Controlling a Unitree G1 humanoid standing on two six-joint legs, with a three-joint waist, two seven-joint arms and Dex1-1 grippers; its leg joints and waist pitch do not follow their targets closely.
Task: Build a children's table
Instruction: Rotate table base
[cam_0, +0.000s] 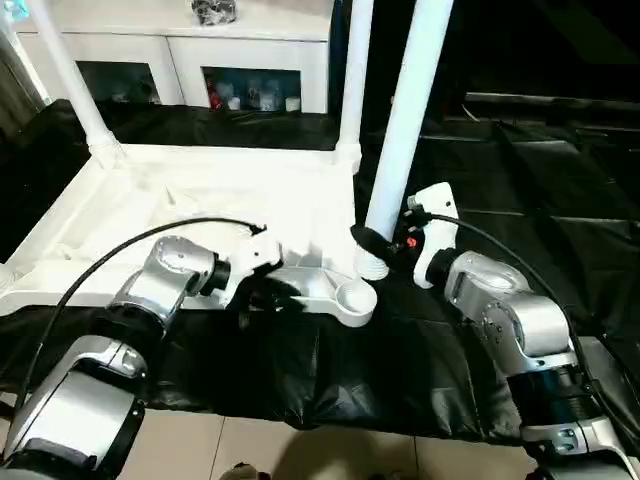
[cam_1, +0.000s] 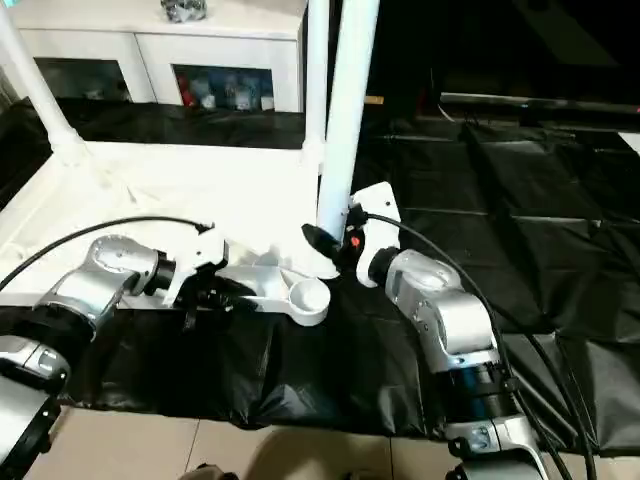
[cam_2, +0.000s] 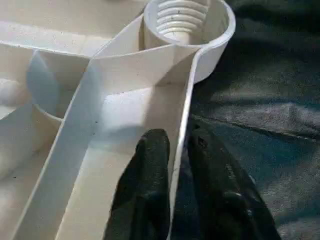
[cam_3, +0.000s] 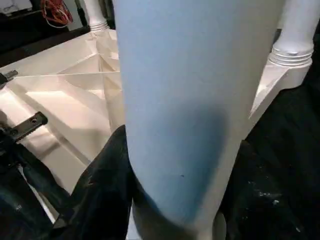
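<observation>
The children's table top lies upside down on a black sheet, ribs up. White legs stand in its far left socket and far right socket. The near right socket is empty, its thread showing in the left wrist view. My right gripper is shut on a third leg, which leans slightly, its lower end just behind that empty socket. My left gripper is at the near rim beside that socket, one black finger inside the rim and one outside, pinching it.
A white cabinet with glass doors stands behind the table top. The black sheet stretches far to the right. Tiled floor shows along the near edge. Black cables run over both of my forearms.
</observation>
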